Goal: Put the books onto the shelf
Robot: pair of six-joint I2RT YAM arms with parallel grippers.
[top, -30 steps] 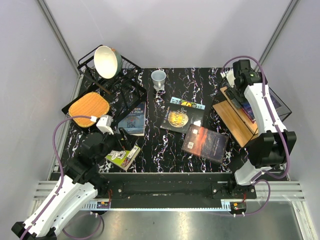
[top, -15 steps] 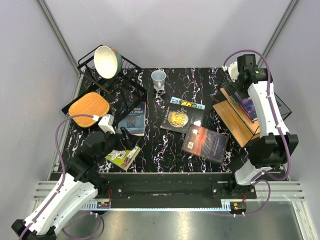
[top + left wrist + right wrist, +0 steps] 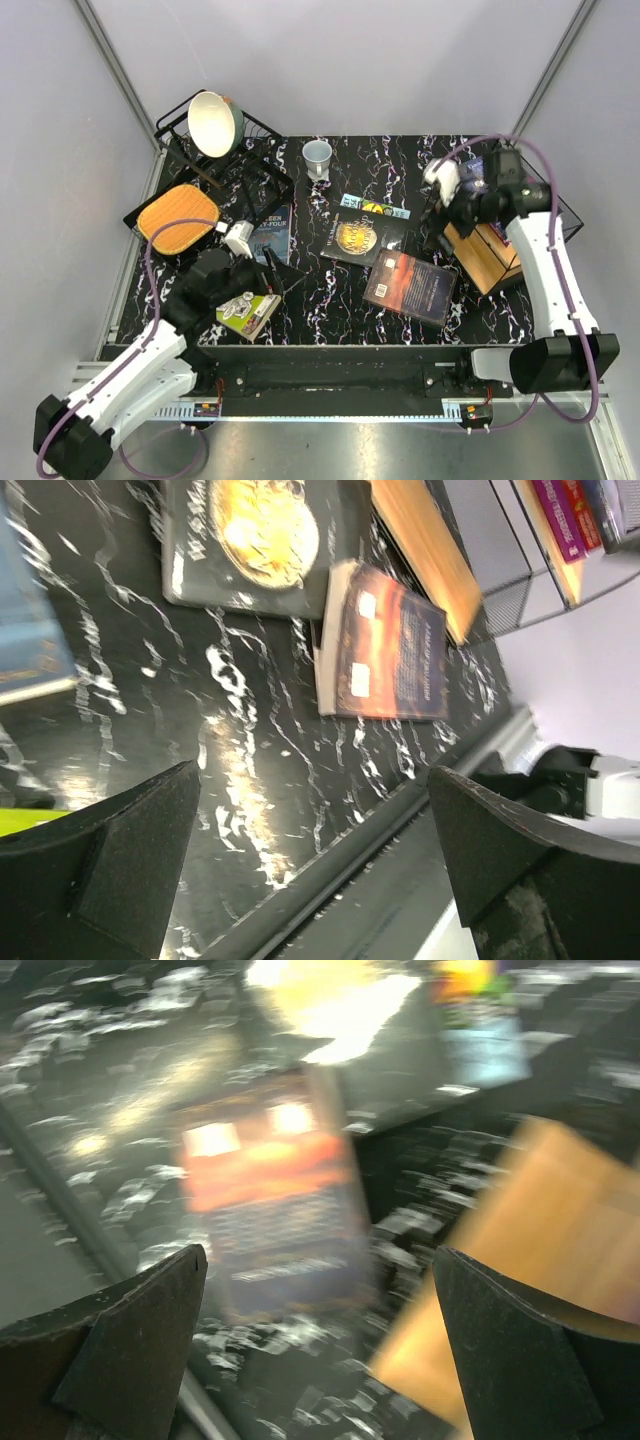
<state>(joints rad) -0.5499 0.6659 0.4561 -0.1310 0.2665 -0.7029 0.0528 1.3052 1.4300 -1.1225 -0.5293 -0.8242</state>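
The right gripper (image 3: 437, 212) — fingers spread, like the left gripper (image 3: 270, 272) — should be lowered astride an edge of the brown book (image 3: 410, 287).

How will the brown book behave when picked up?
The brown book lies flat on the table, so its edge is probably hard to grab. It looks thin, likely light and somewhat floppy. The table is glossy, so it may slide when pushed.

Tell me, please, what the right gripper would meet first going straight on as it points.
Most likely the dark brown book lying flat ahead of it; the blurred view leaves depth uncertain.
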